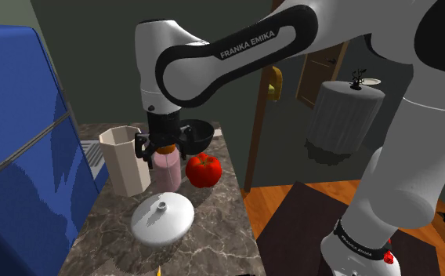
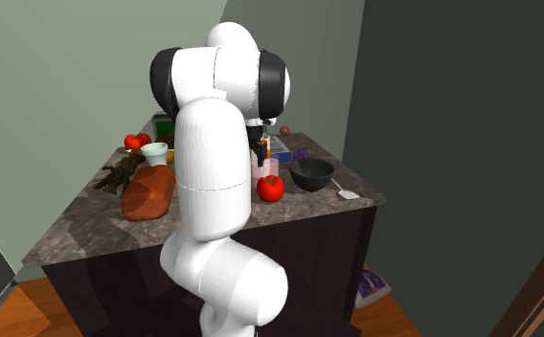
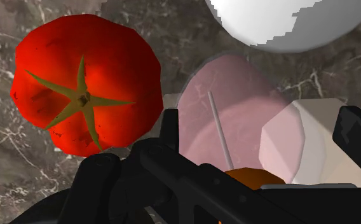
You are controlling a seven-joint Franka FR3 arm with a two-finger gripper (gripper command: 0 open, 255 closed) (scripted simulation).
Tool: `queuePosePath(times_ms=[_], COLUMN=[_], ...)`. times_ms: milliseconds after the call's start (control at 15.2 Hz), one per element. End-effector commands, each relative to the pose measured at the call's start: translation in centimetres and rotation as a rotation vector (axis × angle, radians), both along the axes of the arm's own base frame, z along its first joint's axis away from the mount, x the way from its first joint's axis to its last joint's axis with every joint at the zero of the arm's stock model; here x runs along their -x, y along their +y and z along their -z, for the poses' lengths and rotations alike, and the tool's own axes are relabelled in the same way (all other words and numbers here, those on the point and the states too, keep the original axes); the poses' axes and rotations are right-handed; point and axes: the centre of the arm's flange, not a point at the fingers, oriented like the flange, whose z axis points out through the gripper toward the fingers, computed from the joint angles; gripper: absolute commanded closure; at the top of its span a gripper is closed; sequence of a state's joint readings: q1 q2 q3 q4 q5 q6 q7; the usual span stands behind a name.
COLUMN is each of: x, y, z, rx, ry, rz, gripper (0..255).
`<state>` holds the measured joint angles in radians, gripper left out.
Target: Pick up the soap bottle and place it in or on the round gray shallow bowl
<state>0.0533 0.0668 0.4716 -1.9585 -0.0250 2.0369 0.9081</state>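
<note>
A glossy white robot arm made of thick, rounded, tube-like links, which appear as smooth bulging shells in the second exterior view. Near-black caps cover the joints. A curved black band along one link carries the words "FRANKA EMIKA" in white capitals. A black ring near the foot of the arm bears small white lettering and a red mark. The arm ends in an all-black gripper with two blocky, angular black fingers.
</note>
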Motion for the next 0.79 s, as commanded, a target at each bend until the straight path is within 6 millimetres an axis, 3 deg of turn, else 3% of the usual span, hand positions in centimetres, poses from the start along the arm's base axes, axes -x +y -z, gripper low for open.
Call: queuePosePath(times_ms=[0,396,462,726], x=[-0.02,-0.03,-0.03,-0.01], y=[-0.01,-0.01,-0.01,0.02], z=[0.44,0.44,0.44,0.44], rx=[0.0,0.0,0.0,0.0], ry=[0.0,0.0,0.0,0.0], rz=[0.0,0.0,0.0,0.0], gripper=[0,0,255,255])
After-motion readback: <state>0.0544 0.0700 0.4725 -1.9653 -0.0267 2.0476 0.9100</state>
